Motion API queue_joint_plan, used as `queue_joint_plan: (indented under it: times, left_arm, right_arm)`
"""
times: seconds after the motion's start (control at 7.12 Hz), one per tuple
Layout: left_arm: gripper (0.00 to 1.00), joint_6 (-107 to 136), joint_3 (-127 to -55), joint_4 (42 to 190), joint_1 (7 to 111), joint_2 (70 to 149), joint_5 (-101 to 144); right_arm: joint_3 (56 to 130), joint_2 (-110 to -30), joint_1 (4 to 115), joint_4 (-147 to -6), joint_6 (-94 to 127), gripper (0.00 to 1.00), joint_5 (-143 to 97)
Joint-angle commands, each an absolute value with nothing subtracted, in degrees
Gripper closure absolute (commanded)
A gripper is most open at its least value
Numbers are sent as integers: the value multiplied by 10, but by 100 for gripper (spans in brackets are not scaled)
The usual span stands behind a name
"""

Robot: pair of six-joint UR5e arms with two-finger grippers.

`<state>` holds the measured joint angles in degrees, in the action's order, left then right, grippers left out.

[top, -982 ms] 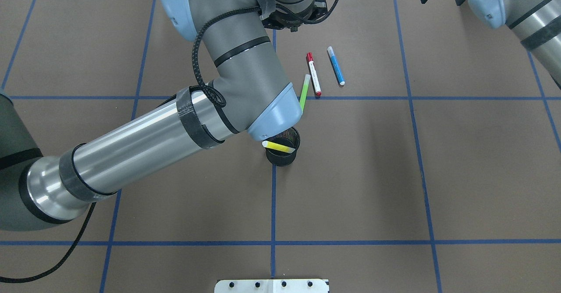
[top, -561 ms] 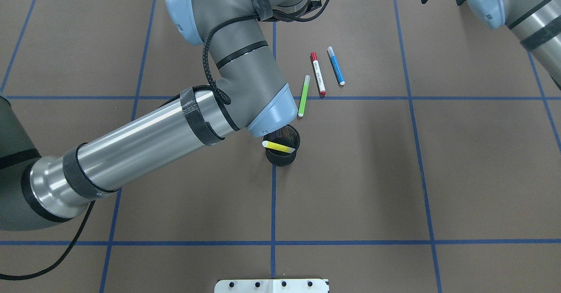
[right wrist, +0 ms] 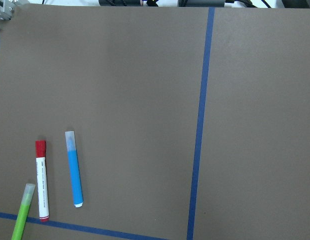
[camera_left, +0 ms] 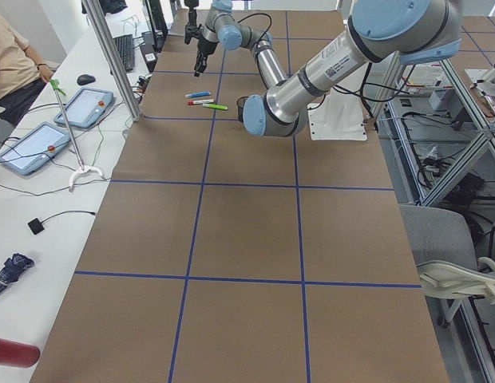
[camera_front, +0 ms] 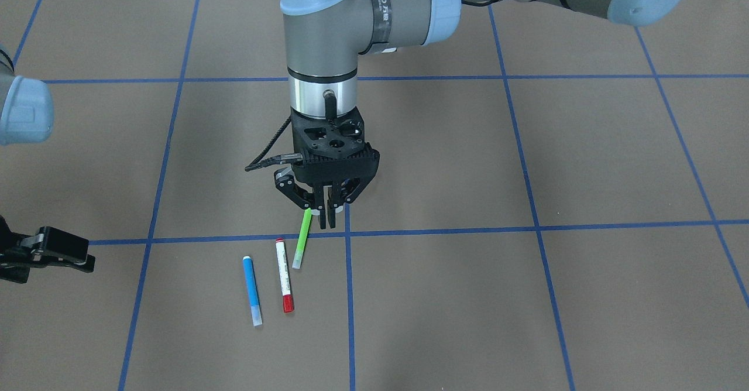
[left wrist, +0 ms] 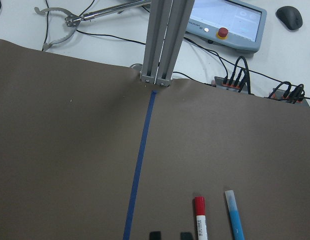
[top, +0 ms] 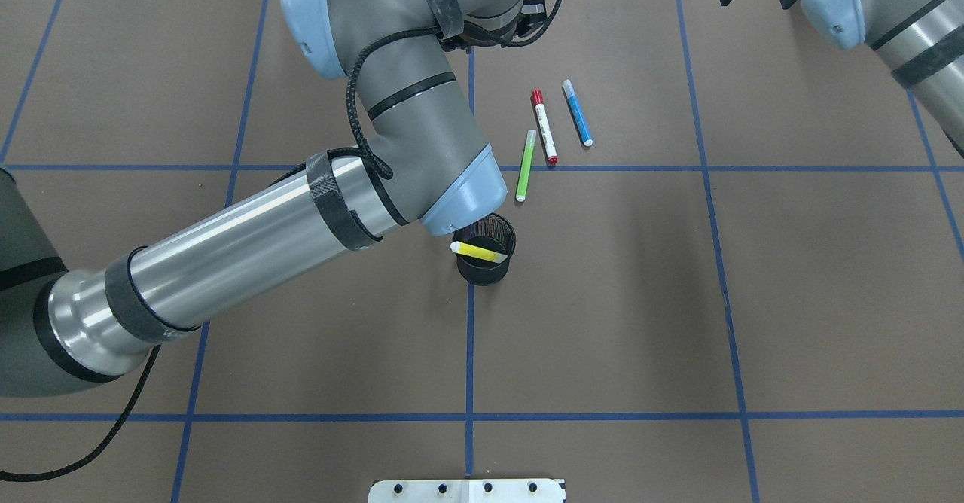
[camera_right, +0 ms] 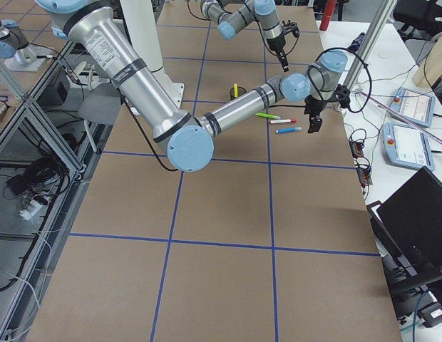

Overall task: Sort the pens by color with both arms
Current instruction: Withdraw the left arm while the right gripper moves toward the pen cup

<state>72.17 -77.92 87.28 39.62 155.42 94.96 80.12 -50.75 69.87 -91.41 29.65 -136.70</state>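
Left hand hangs above the tabletop, its fingers slightly parted and empty, just over the end of the green pen. That pen lies flat across a blue grid line. Beside it lie the red-capped white pen and the blue pen, close together and apart from each other. The yellow pen leans tilted inside the black mesh cup. Right hand sits at the tabletop's far edge; whether it is clenched or released cannot be told.
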Motion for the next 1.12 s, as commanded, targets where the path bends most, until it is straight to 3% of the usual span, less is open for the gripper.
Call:
queue_joint_plan:
  times: [0.0,0.56,0.98]
  left_arm:
    - [1,672,-833,768,404,1550,1005]
    - [1,466,-1002,688,486,1389,1121]
    - [1,349,-1028,689,545,1322,1179]
  right_arm:
    - [837,-508,683,-918,360,0,-1371]
    - [917,-494,601,-947,580,0,-1367]
    - [926,-384,488,-1120,669,0,-1298]
